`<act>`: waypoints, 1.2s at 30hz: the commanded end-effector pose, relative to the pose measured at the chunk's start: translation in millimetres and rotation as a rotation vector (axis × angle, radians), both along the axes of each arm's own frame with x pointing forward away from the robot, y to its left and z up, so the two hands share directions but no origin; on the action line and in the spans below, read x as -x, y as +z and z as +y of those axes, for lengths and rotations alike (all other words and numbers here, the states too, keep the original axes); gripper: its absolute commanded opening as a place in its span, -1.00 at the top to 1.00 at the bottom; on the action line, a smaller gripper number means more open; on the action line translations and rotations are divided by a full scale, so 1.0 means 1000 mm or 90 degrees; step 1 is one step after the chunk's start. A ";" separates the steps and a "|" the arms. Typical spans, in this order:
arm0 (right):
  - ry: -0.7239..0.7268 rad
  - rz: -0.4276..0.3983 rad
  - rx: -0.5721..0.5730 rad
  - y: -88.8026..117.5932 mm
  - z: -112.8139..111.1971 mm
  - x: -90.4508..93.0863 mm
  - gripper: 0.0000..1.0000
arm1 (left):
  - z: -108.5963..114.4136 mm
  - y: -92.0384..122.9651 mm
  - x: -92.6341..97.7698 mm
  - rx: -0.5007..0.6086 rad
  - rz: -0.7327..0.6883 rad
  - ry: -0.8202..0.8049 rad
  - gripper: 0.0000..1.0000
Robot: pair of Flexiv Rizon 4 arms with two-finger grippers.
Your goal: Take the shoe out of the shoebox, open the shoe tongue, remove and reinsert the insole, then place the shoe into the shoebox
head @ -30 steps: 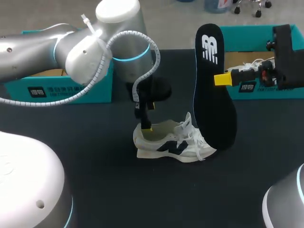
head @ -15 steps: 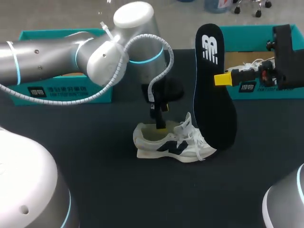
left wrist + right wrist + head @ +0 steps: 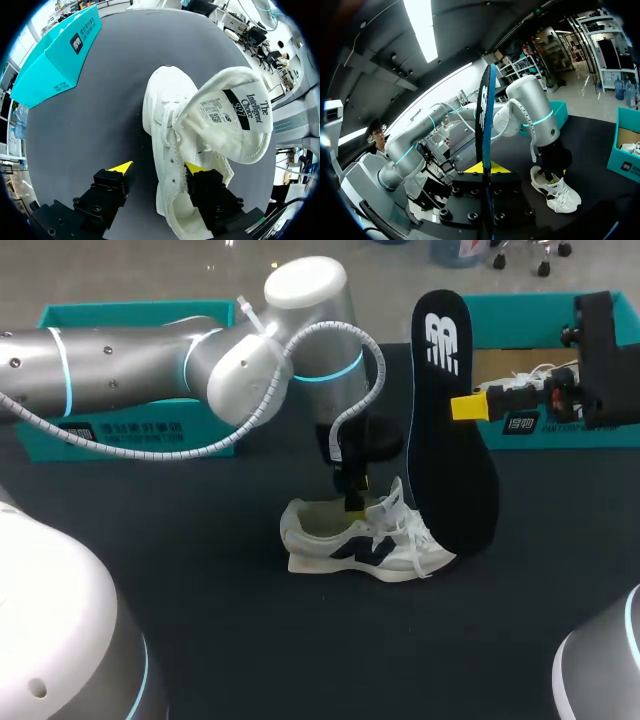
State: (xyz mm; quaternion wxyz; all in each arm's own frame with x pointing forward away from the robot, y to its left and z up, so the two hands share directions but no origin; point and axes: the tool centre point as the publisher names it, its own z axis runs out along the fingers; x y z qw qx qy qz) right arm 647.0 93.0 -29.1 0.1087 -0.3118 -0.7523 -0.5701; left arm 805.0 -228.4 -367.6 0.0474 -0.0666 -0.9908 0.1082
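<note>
Shoe (image 3: 360,540) on black table (image 3: 220,630), insole (image 3: 450,450) upright beside, teal shoeboxes (image 3: 130,430) behind

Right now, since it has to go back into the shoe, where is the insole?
Head view, right of centre: the insole stands upright, held in the right tool, its lower end beside the toe of the shoe.

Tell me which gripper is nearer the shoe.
Left. The left gripper is right at the opening of the shoe; the right gripper is off to the side, holding the upright insole.
</note>
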 end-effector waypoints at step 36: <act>0.001 0.002 0.001 -0.001 0.002 -0.002 1.00 | 0.034 0.050 -0.021 0.048 0.151 -0.303 1.00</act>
